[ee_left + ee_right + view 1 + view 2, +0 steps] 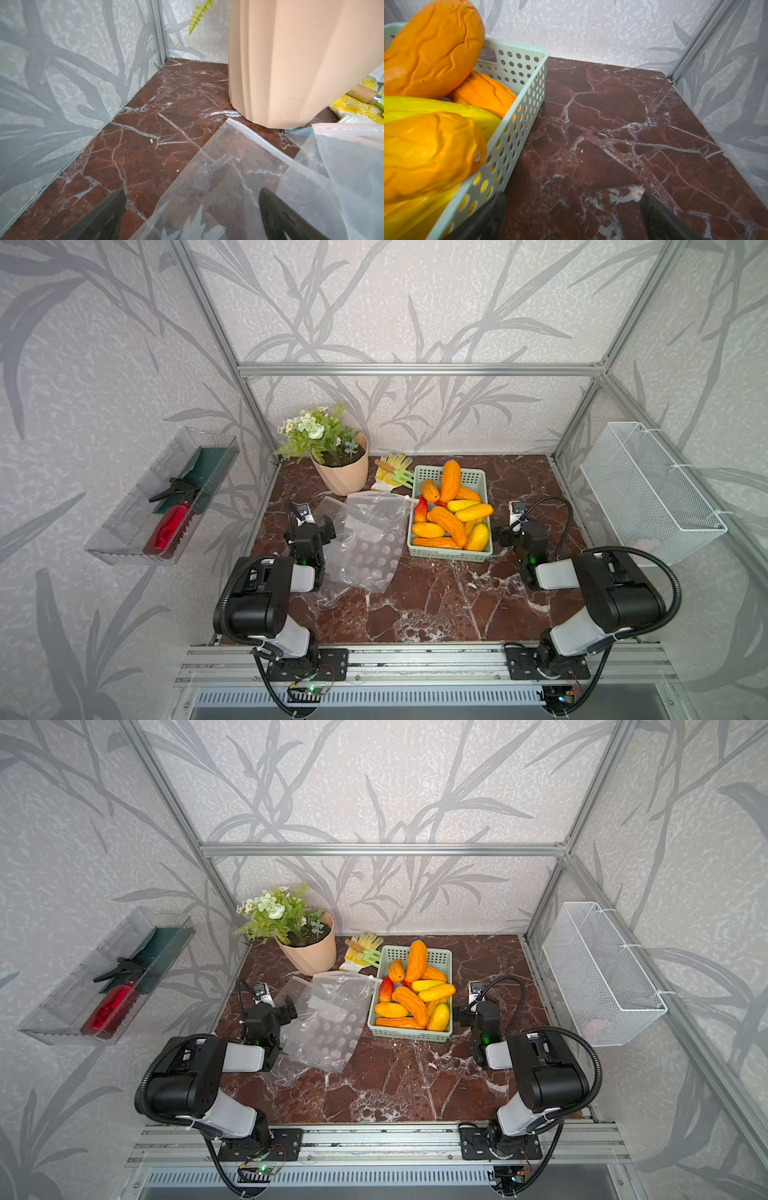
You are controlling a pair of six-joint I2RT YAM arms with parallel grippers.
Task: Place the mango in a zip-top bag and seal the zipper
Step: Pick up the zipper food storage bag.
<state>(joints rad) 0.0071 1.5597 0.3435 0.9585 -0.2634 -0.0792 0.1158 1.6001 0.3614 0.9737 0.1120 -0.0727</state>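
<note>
Several orange and yellow mangoes (450, 481) (415, 961) (431, 47) fill a pale green perforated basket (449, 558) (409, 1038) (512, 133) at the middle back of the marble table. Clear zip-top bags (370, 547) (328, 1027) (228, 176) lie crumpled left of the basket; one shows a pink zipper strip (349, 129). My left gripper (322, 529) (282, 1011) (192, 193) is open at the bags' left edge, with plastic lying under and between its fingers but not pinched. Just right of the basket, my right gripper (509, 533) (467, 1015) (572, 195) stands open over bare marble.
A peach flower pot (340, 472) (291, 62) stands behind the bags. Yellow garden gloves with a small rake (392, 472) lie beside it. A wall tray holding a red spray bottle (170, 522) hangs at left, and a white wire basket (648, 489) at right.
</note>
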